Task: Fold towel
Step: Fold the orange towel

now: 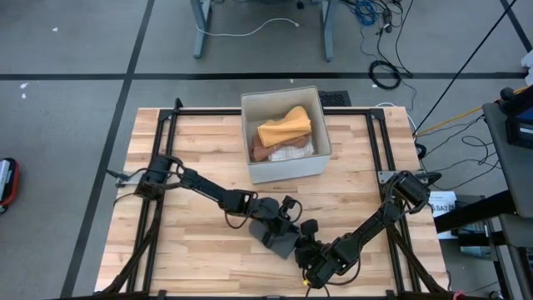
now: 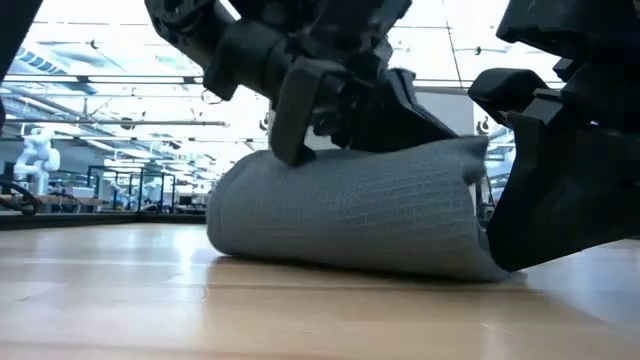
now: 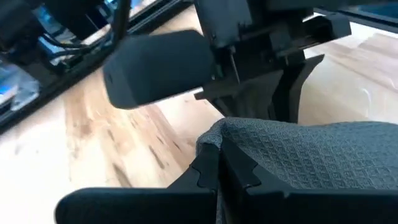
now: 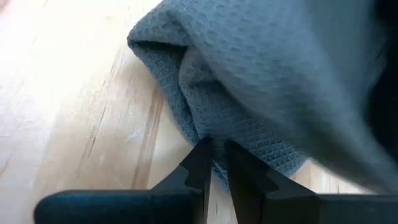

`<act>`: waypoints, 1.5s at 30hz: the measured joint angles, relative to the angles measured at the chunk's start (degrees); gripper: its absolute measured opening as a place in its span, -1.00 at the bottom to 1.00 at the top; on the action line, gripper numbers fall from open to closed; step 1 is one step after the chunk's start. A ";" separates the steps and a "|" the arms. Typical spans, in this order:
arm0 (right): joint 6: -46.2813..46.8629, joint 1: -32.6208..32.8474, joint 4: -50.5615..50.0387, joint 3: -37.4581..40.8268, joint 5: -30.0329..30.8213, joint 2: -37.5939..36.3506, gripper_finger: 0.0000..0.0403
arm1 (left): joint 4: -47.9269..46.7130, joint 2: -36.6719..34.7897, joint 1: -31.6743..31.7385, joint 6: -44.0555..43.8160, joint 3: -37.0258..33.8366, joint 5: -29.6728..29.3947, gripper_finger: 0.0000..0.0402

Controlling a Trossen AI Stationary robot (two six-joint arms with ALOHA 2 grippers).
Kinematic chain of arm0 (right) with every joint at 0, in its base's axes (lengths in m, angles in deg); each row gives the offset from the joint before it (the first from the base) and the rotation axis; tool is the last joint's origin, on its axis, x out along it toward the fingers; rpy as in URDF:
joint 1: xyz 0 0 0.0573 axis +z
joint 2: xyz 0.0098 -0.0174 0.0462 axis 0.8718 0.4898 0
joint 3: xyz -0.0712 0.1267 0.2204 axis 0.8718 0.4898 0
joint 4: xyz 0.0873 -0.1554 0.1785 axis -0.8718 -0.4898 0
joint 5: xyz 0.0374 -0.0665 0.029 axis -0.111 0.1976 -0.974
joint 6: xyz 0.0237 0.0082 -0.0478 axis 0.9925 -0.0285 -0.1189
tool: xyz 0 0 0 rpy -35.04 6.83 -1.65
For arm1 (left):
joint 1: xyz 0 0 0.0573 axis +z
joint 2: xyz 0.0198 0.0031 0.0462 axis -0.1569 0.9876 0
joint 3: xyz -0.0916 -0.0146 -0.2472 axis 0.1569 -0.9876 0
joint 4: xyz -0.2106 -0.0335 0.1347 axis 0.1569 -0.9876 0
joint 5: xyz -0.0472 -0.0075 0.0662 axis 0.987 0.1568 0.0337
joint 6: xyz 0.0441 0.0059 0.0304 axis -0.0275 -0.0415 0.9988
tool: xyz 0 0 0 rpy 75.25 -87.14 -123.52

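I see the grey towel (image 1: 281,237) bunched at the counter's (image 1: 200,142) near middle. My left tool (image 3: 219,167) is clenched on its edge; my right tool (image 4: 214,163) seems pinched on the same end, close beside the left. I should lay the left tool's edge down in the fold and let go, keeping the towel on the counter.

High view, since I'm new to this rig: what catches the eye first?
Both dark grippers, left and right, meet at the table's front middle, each shut on the bunched grey waffle-weave towel. Behind them stands an open white box holding orange and brown cloths.
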 joint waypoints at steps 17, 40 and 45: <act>0.50 4.10 -1.77 -0.02 0.52 -3.73 -0.69 | 0.24 6.11 0.40 -0.02 3.20 1.47 -0.99; -0.02 0.94 3.62 -0.04 9.23 -2.23 -0.45 | 0.62 6.11 0.60 -1.68 3.14 1.24 -0.98; 2.31 0.92 3.29 -0.04 9.27 0.98 -0.47 | 1.46 6.11 0.30 -2.05 3.12 1.22 -0.98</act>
